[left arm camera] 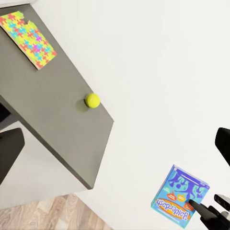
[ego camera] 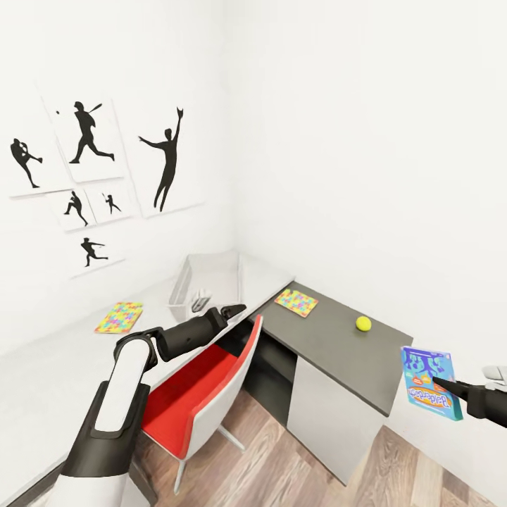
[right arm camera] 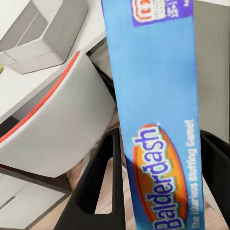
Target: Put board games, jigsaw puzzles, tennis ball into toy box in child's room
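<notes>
I see the L-shaped desk point(ego camera: 338, 348), light grey top joined to dark grey top, and in its inner corner the light grey lidless toy box point(ego camera: 211, 278), which looks empty of toys, so I judge most work is left. My right gripper point(ego camera: 443, 385) is clamped on the small blue "Balderdash" game box point(ego camera: 427, 382), held in air beyond the dark top's outer end. Two multicolour jigsaw squares point(ego camera: 120, 317) point(ego camera: 296, 303) lie on the tops, and the yellow-green tennis ball point(ego camera: 363, 323) near the dark top's wall edge. My left gripper point(ego camera: 236, 310) hovers beside the bin; its opening I cannot tell.
</notes>
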You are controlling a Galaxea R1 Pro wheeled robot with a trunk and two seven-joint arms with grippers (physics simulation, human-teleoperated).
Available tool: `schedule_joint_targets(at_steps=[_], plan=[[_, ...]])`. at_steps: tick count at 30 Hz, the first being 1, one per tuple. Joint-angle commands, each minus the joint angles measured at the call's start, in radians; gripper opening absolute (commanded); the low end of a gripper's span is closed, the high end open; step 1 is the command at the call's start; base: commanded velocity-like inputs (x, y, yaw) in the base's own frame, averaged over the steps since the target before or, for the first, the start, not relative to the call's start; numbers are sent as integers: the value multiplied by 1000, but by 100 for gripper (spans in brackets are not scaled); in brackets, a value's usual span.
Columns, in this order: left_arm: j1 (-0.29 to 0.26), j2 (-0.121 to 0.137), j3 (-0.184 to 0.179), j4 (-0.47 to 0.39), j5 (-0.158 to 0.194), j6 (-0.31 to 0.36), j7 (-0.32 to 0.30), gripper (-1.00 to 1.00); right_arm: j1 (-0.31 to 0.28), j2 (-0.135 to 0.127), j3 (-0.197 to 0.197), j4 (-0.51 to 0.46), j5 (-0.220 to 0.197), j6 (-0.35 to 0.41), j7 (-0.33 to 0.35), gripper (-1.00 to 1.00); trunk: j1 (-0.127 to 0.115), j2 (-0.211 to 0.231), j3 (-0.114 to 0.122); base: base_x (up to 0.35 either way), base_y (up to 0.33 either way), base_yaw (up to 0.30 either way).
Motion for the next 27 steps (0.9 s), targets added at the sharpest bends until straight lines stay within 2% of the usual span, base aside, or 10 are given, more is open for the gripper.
schedule_joint_targets(at_steps=[1,10,27], plan=[[-1,0,0,-1,10,3,10,100,-1,-1,-1,0,2,9,3,-100,1,-2,-2,56,-84,84],[-1,-1,1,-1,11,3,11,100,-1,-6,0,-1,2,15,-11,-100,1,-2,4,22,-33,190],[0,-1,7,-1,13,2,12,100,-1,-8,0,-1,2,18,-16,-100,1,-2,13,2,-3,264]])
